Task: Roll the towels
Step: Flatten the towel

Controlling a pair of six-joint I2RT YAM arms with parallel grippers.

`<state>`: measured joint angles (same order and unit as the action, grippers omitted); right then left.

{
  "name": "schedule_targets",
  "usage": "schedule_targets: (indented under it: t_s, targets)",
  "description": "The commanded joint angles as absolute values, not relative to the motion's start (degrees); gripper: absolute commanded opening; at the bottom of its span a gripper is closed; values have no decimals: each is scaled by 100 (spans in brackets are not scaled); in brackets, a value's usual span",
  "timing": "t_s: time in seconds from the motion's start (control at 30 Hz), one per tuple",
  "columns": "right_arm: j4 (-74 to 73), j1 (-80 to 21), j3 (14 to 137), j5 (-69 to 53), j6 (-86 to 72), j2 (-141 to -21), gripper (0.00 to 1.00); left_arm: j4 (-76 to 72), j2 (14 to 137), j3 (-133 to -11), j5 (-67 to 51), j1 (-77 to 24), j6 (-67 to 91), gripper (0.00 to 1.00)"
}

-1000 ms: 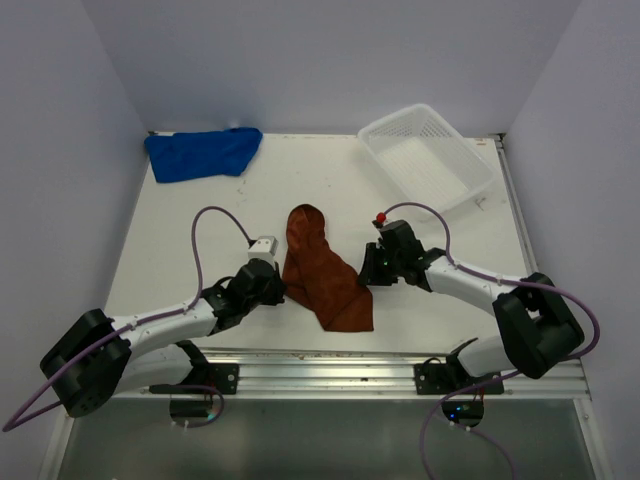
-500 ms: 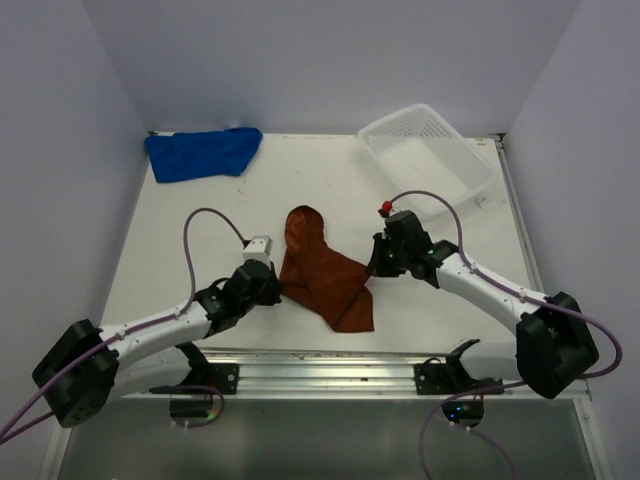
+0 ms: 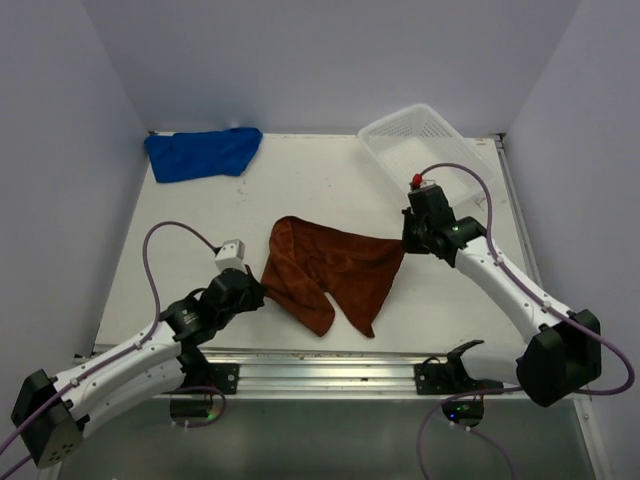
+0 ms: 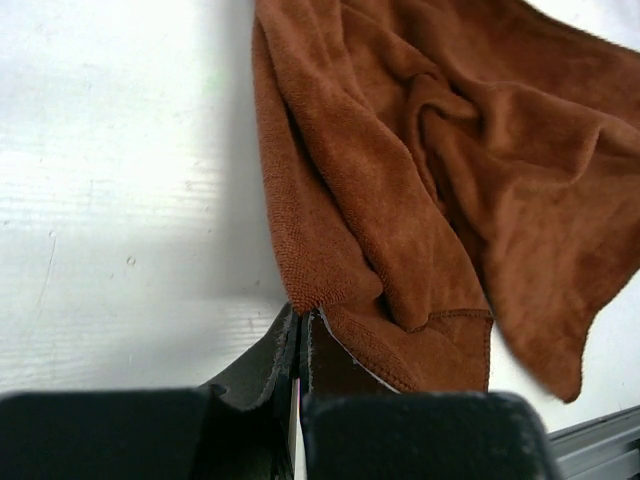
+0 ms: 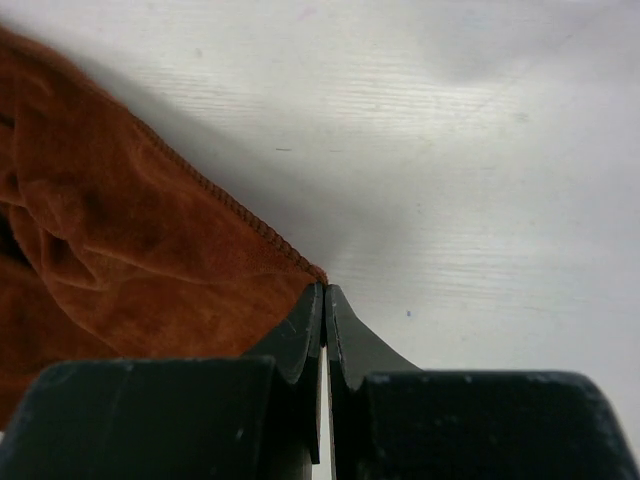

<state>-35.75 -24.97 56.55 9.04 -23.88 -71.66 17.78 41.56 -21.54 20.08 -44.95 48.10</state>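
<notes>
Across the middle of the white tabletop [image 3: 200,220]: the rust-brown towel [image 3: 335,275], drawn out sideways between the two arms, far hem fairly taut, near part sagging in two loose, folded flaps toward the near edge. Not flat yet, so likely to roll lopsided or lumpy if rolled as is. At the far right corner, close beyond the right arm: the white mesh basket [image 3: 428,155], open to a nudge with any further pull that way. Bunched at the far left corner, well apart from everything: the blue towel [image 3: 203,152], not yet rolled. Left fingers [image 4: 262,365] pressed together on a thin bit of cloth at the rust-brown towel's left edge, a fair hold. Right fingers [image 5: 352,350] pinched tight on only the very tip of a hemmed corner. Thin purchase there: liable to slip free under more tension, dropping that side back into a heap. Equally liable, with an uneven pull, to drag the cloth askew.
</notes>
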Motion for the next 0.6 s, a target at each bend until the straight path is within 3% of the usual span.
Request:
schedule_targets:
  t_s: [0.0,0.1,0.13,0.17,0.2,0.27,0.33,0.47,0.57]
  targets:
    - [-4042,-2312,6046,1536,-2110,-7207,0,2363,3947,-2083,2215,-4447,5150,0]
    - [-4104,-2145,6143,1678,-2057,-7321,0,2566,3718,-2092,2233,-4447,5212,0]
    - [-4096,-2101,6161,1609,-2031,-7365,0,2566,3657,-2074,2198,-4447,5195,5]
    - [-4052,-2101,6179,1574,-2013,-7444,0,2584,3665,-2083,2180,-4447,5203,33]
    - [-4017,-2092,6205,1538,-1995,-7479,0,2610,3682,-2092,2127,-4447,5255,46]
    - [-3929,-2092,6214,1424,-1986,-7576,0,2672,3735,-2135,2118,-4447,5352,67]
    - [-3815,-2092,6223,1380,-2004,-7725,0,2733,3735,-2179,2135,-4447,5388,77]
    - [-3657,-2100,6275,1249,-2004,-7989,0,2804,3683,-2513,2197,-4456,5327,77]
    - [-3542,-2101,6311,1134,-2021,-8121,0,2111,3770,-2453,1707,-4447,5063,69]
